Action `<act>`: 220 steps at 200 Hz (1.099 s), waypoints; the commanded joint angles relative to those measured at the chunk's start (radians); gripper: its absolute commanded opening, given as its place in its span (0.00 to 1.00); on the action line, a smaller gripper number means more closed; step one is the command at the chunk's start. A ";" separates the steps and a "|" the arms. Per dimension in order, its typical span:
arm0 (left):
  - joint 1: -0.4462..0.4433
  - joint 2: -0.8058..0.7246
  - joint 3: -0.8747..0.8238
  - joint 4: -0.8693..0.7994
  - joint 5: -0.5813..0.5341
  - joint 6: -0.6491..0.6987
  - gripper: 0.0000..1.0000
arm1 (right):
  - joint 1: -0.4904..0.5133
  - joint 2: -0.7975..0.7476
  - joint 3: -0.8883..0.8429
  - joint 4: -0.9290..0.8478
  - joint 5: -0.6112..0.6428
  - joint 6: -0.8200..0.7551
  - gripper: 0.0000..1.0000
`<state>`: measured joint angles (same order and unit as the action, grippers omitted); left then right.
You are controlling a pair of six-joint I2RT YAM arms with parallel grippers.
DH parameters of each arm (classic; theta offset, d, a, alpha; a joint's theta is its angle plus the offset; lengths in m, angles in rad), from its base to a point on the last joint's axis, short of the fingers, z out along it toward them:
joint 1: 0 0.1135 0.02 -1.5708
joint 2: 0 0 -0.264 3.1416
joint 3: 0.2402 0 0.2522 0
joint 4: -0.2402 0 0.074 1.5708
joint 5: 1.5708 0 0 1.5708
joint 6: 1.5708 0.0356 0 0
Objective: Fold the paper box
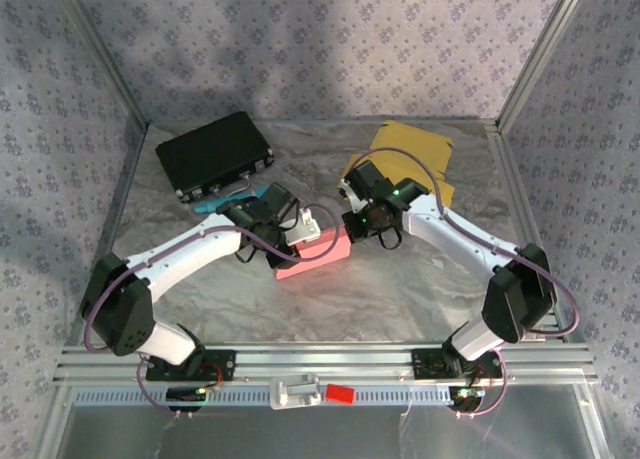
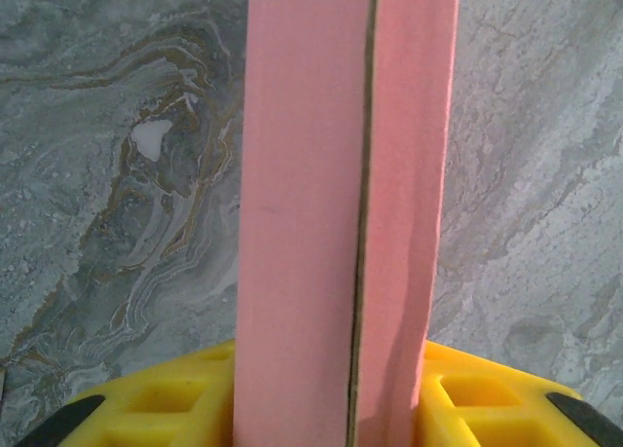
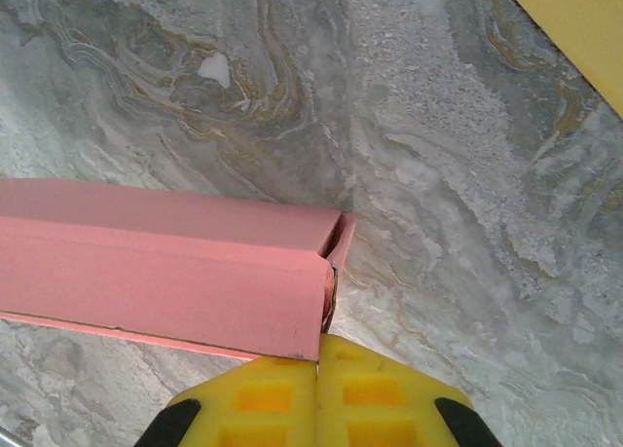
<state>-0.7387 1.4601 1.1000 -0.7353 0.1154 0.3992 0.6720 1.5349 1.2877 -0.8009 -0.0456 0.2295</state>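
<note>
Folding stage: we judge the paper box (image 1: 318, 253) partly closed, its long seam (image 2: 362, 223) not tight.
Black case (image 1: 215, 155): our landmark on the tabletop (image 1: 400, 289).
Left tool (image 2: 329, 384): just right of the case, straddling the box; whether it grips, we cannot tell.
Box: lies further right of the case.
Right tool (image 3: 319, 393): farthest right of the case, closed tight at the box's end.
Risk: if we slacken either side, panels may spring open or the box may fall.

Paper box (image 1: 315, 256): held above the middle of the table (image 1: 400, 299), between the two arms.
Left hand (image 1: 303, 231): at the box's left part, a finger on either side.
Right hand (image 1: 352, 229): at the box's right end.
Case (image 1: 215, 156): back left, lying flat.
Envelope (image 1: 415, 151): back right, behind the right hand.
</note>
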 commanded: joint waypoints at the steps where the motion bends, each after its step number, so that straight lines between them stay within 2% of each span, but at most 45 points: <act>1: 0.008 -0.052 -0.010 0.021 -0.002 -0.032 0.42 | 0.011 -0.018 -0.009 -0.017 0.039 0.032 0.00; 20: 0.013 -0.073 -0.027 0.022 -0.002 -0.040 0.45 | 0.015 -0.014 -0.002 -0.017 0.047 0.049 0.00; 27: 0.015 -0.078 -0.032 0.019 -0.008 -0.041 0.49 | 0.016 -0.012 0.002 -0.018 0.046 0.054 0.00; 59: 0.018 -0.116 -0.057 0.019 -0.027 -0.052 0.52 | 0.019 0.002 0.034 -0.035 0.049 0.074 0.00; 116: 0.021 -0.177 -0.057 0.022 -0.015 -0.161 0.66 | 0.026 0.020 0.059 -0.049 0.052 0.107 0.00; 153: 0.021 -0.212 -0.042 0.010 -0.065 -0.217 0.66 | 0.039 0.034 0.068 -0.052 0.062 0.132 0.00; 177: 0.037 -0.254 -0.027 -0.014 -0.102 -0.303 0.64 | 0.040 0.043 0.081 -0.061 0.073 0.145 0.00; 220: 0.102 -0.304 0.010 -0.189 -0.053 -0.505 0.48 | 0.039 0.071 0.118 -0.090 0.074 0.176 0.00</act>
<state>-0.6662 1.1896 1.0588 -0.7860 0.0360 0.0414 0.7059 1.5806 1.3575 -0.8425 0.0093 0.3691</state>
